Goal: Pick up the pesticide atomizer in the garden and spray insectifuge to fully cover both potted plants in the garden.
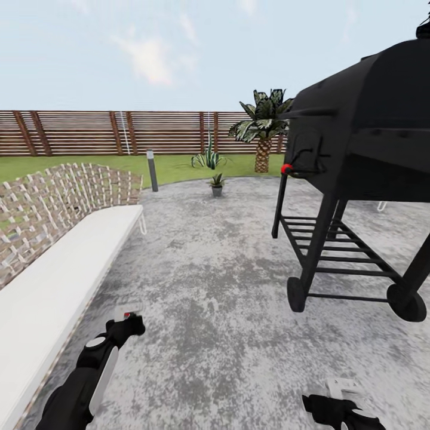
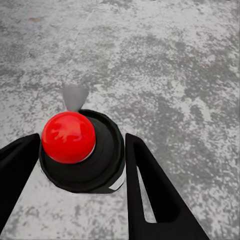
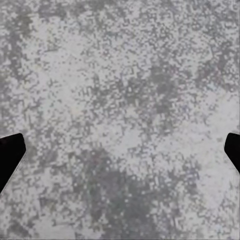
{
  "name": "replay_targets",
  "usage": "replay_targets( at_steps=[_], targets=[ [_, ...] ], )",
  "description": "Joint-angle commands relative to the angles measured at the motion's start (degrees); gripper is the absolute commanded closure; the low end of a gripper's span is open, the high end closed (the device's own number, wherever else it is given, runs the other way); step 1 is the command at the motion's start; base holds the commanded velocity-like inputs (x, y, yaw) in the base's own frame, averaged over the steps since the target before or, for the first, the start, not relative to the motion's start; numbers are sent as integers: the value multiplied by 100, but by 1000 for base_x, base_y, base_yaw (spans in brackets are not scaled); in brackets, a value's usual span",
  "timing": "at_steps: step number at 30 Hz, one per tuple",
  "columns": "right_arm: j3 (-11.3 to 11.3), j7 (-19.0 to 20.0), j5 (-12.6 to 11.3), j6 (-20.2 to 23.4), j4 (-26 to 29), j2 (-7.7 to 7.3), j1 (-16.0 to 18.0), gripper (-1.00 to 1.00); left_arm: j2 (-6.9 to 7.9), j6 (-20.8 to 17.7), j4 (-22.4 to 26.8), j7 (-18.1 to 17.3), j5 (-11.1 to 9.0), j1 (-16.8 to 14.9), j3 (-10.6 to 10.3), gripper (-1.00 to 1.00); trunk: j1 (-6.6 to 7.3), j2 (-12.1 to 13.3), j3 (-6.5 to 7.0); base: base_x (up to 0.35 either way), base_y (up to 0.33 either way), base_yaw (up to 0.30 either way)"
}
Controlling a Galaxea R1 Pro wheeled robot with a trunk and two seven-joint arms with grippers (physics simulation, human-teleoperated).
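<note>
- Grey stone patio spreads across the lower frame, with lawn and a brown slatted fence behind.
- Left gripper holds the pesticide atomizer between its fingers; the wrist view looks down on its dark body and red cap, low in that frame.
- Right gripper is empty, fingers set wide over bare stone.
- One potted plant stands at centre frame, well apart from the robot, just before the lawn edge; the striped agave sits behind it.
- A black grill fills the right side, a white-cushioned wicker bench the left.
- Risk: driving forward could clip either one, jolting the bottle loose, or the spray could start too far off.
</note>
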State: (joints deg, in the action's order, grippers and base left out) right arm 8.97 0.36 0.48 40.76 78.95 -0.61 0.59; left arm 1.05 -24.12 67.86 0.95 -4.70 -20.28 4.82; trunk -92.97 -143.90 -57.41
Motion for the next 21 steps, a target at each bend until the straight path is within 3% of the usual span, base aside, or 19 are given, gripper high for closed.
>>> replay_targets(
  at_steps=[1, 21],
  targets=[
    [0, 6, 5, 29, 7, -1, 3, -100, 1, -31, 8, 11, -49, -2, 1, 100, -1, -2, -6, 245, 0, 0],
    [5, 17, 5, 26, 21, -1, 3, -100, 1, -31, 8, 11, -52, -2, 1, 100, -1, -2, -6, 244, 0, 0]
  ],
)
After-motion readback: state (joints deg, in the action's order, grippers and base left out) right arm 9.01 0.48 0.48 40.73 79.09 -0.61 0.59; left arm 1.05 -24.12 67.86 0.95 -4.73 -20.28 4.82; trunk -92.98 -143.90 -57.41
